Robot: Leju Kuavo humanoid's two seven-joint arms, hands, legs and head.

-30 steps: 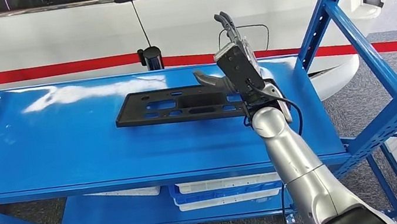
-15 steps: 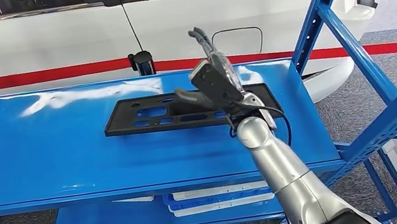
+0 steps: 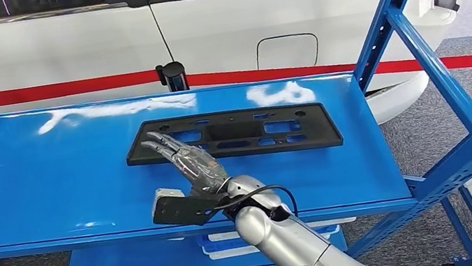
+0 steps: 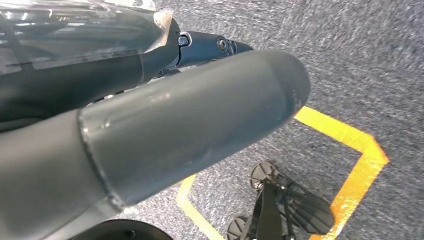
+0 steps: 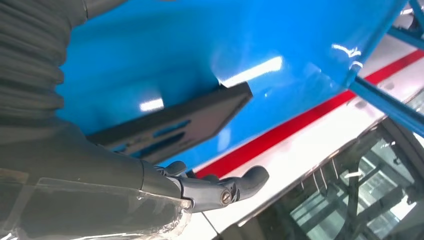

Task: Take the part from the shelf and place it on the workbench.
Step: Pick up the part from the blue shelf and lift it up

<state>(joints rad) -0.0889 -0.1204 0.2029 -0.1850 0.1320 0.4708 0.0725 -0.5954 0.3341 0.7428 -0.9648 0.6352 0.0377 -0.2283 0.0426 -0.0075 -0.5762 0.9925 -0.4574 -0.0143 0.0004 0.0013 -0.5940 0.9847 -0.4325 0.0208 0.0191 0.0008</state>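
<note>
The part [image 3: 233, 134] is a flat black plate with several slots, lying across the middle of the blue shelf's top deck [image 3: 49, 175]. My right hand [image 3: 192, 168] reaches in low over the deck's front, fingers stretched out and apart, holding nothing. Its fingertips [image 3: 153, 142] lie at the part's near left corner; whether they touch it I cannot tell. In the right wrist view the part [image 5: 175, 122] lies on the blue deck beyond my dark fingers [image 5: 220, 187]. My left hand [image 4: 175, 115] hangs over the floor with thumb and fingers stretched out and nothing in them.
Blue uprights [image 3: 397, 3] frame the shelf's right end. A white vehicle with a red stripe [image 3: 71, 87] stands close behind, and a black post [image 3: 173, 75] rises at the deck's back edge. White trays [image 3: 235, 240] sit on the lower deck. Yellow floor tape [image 4: 360, 165] crosses grey carpet.
My right hand has swung down and left, from raised over the part's right end to low at its near left corner. The part has stayed put; the view shifted slightly.
</note>
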